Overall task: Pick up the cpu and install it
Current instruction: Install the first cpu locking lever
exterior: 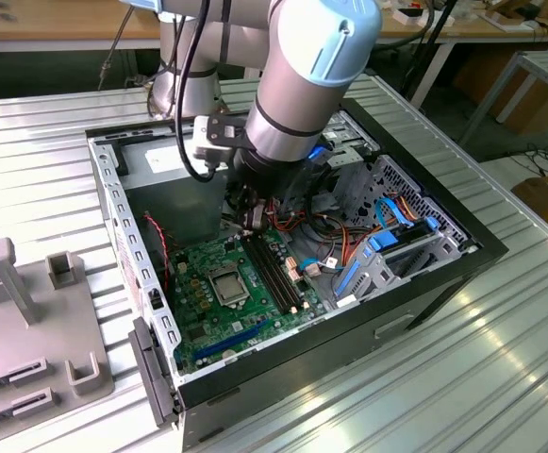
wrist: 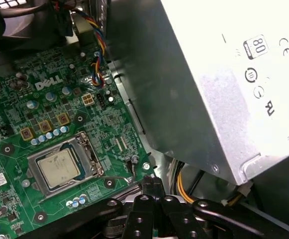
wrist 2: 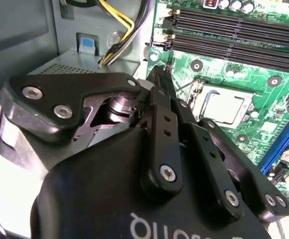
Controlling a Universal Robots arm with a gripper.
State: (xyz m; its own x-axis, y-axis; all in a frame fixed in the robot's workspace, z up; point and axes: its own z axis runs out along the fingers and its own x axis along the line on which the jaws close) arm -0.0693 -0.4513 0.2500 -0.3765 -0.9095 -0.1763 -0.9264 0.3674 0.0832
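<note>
In the exterior view, the arm reaches down into an open computer case [exterior: 113, 203] that lies on a ribbed metal tabletop [exterior: 500, 359]. The gripper [exterior: 252, 219] hangs at the edge of the green motherboard [exterior: 198, 316], and the cpu [exterior: 227, 284] lies just beyond its tips, seated in the silver socket frame [exterior: 228, 297].

In the second wrist view, the gripper [wrist 2: 160, 74] has its black fingers [wrist 2: 165, 107] drawn together to a point with nothing between them. The cpu [wrist 2: 226, 107] sits near the tips, apart from them, and the black memory slots [wrist 2: 234, 35] lie farther out.

In the first wrist view, the gripper [wrist: 153, 185] hovers near the board's edge. The cpu [wrist: 58, 165] rests flat in its socket to one side, and a grey power supply [wrist: 199, 84] stands close on the other.
</note>
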